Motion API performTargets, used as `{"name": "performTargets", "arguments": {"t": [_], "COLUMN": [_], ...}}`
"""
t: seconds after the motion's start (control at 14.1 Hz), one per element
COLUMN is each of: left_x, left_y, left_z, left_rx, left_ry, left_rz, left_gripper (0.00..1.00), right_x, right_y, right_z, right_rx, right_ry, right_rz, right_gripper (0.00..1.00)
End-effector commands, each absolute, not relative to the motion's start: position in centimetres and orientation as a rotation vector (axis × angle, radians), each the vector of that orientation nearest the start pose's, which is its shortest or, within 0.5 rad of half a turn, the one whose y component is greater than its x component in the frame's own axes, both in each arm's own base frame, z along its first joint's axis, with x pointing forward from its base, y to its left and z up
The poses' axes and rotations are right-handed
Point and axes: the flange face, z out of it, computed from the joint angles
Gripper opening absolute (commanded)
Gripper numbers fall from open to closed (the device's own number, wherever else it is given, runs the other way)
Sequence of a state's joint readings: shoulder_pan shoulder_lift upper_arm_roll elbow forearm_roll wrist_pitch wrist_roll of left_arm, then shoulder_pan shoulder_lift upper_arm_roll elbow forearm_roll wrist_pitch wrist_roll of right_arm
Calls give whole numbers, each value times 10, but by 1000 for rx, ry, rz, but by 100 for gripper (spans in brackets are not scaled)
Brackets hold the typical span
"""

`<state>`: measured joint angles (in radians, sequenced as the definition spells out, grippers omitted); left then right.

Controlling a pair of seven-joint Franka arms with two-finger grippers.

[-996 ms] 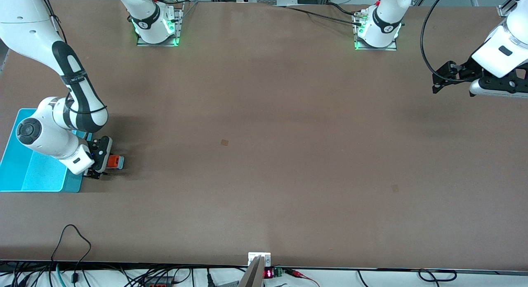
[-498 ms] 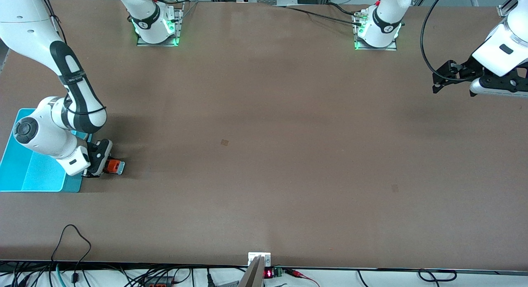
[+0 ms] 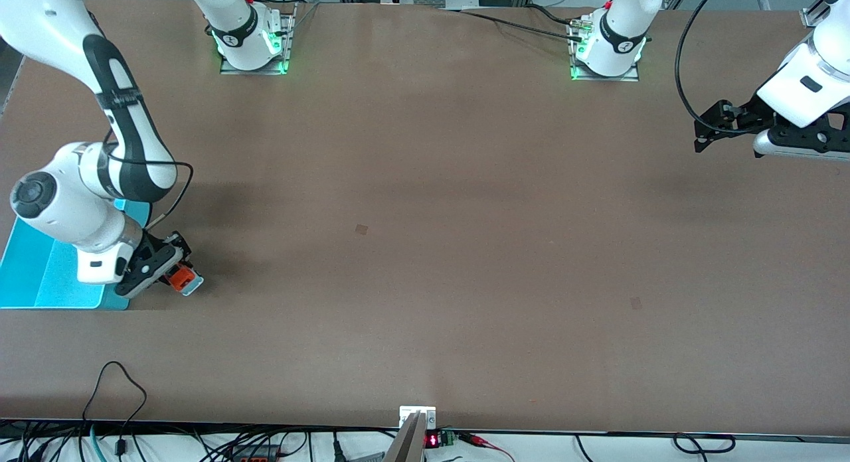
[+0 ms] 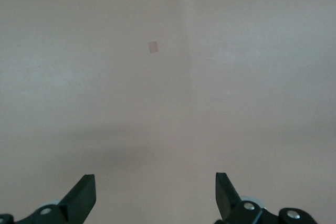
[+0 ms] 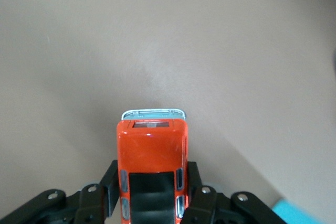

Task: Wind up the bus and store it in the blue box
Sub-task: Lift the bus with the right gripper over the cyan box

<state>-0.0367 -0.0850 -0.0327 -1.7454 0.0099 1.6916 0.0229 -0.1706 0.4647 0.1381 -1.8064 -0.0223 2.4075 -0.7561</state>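
Observation:
The small orange bus (image 3: 182, 279) is at the right arm's end of the table, beside the blue box (image 3: 40, 276). My right gripper (image 3: 166, 269) is shut on it, one finger against each side. In the right wrist view the bus (image 5: 152, 156) points away from the wrist, with its dark roof panel and pale front trim showing, and my right gripper (image 5: 152, 182) clamps its sides. My left gripper (image 3: 707, 127) is open and empty, held over the table at the left arm's end. In the left wrist view my left gripper (image 4: 155, 192) shows only bare table between its fingertips.
A corner of the blue box (image 5: 294, 214) shows in the right wrist view. Two small tape squares lie on the table (image 3: 425, 249), one near the middle (image 3: 361, 229) and one toward the left arm's end (image 3: 635, 303). Cables run along the edge nearest the front camera.
My right arm's wrist has turned and the bus with it: the bus now points slantwise and sits slightly nearer the front camera. The left arm has barely moved.

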Motion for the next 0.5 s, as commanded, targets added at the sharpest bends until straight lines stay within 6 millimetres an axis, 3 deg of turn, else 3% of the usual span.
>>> {"name": "performTargets", "arguments": {"t": [0.0, 0.14, 0.28, 0.43], "left_x": [540, 540, 540, 540], "left_y": [-41, -41, -41, -40], "left_z": [604, 605, 605, 605], "left_rx": [-3144, -3144, -3144, -3144], "left_ry": [141, 141, 141, 136], "left_rz": [-67, -70, -67, -67], "left_gripper": [100, 100, 100, 100], "right_x": [647, 638, 634, 628], "right_y": [-58, -96, -150, -186], "right_z": [346, 363, 370, 360], "right_rx": [-3056, -3115, -3171, -3205], "right_ry": [-722, -537, -415, -345], "right_rz": [-184, -162, -168, -139], "right_gripper": [0, 0, 0, 0]}}
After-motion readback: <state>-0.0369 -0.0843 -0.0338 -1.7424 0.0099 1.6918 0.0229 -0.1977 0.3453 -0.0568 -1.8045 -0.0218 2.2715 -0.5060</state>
